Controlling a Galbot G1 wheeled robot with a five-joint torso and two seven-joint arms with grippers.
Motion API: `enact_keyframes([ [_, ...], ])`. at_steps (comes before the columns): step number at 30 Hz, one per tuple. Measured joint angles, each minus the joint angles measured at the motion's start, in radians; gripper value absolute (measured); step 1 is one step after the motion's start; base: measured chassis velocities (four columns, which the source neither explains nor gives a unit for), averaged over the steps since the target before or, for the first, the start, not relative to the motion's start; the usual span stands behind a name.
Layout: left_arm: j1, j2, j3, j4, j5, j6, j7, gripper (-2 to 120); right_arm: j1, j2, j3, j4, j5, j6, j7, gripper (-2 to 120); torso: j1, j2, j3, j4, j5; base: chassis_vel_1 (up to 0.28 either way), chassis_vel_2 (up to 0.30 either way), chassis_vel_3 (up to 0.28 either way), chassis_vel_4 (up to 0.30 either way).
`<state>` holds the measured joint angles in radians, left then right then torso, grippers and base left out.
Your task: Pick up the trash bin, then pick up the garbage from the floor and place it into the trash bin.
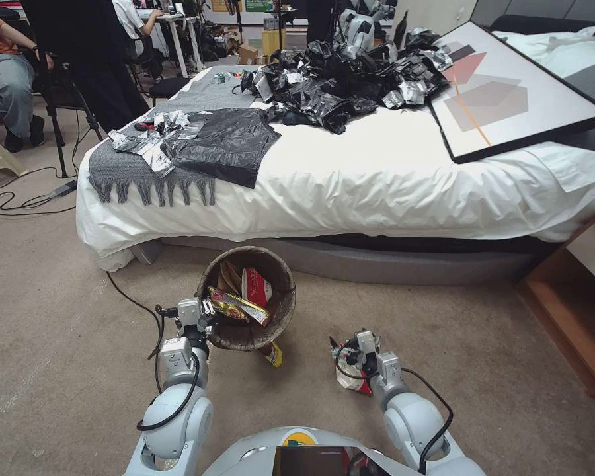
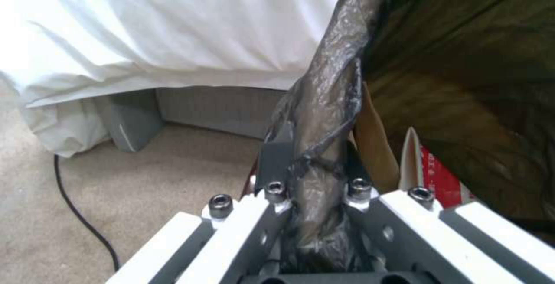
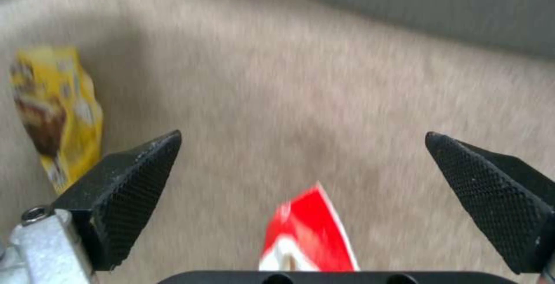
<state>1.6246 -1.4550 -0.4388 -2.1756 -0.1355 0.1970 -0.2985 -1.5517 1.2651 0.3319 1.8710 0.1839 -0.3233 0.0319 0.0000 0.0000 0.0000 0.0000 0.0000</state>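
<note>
1. Trash bin (image 1: 248, 301), the small round bucket lined with a dark brown bag: your left gripper (image 2: 315, 175) is clamped on its rim, near the white-sheeted bed (image 1: 377, 178).
2. Your right gripper (image 3: 303, 175) is spread wide above a red-and-white snack wrapper (image 3: 309, 236) on the beige carpet (image 1: 59, 330) (a yellow wrapper (image 3: 55, 110) lies nearby).

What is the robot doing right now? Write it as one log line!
left gripper: shut on bag-lined rim of small round trash bin | right gripper: open over red-and-white wrapper on carpet | yellow snack wrapper: on carpet
</note>
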Motion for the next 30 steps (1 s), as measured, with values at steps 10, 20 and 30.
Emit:
enact_keyframes([
  [10, -0.012, -0.001, 0.004, 0.002, -0.002, 0.005, 0.001, 2, 0.002, -0.05, -0.021, -0.129, 0.012, -0.024, -0.027, 100, 0.0, 0.0, 0.0, -0.0001, 0.0001, 0.0, 0.0, 0.0, 0.0],
  [20, -0.01, -0.004, 0.005, 0.006, 0.003, 0.006, 0.0, 2, 0.065, -0.041, -0.031, -0.302, 0.004, -0.003, -0.057, 100, 0.0, 0.0, 0.0, 0.0, 0.0001, 0.0, 0.0, 0.0, 0.0],
  [30, -0.009, -0.005, 0.005, 0.004, 0.007, 0.007, -0.001, 2, 0.121, -0.027, -0.04, -0.385, -0.002, 0.012, -0.081, 100, 0.0, 0.0, 0.0, 0.0, 0.0, 0.0, 0.0, 0.0, 0.0],
])
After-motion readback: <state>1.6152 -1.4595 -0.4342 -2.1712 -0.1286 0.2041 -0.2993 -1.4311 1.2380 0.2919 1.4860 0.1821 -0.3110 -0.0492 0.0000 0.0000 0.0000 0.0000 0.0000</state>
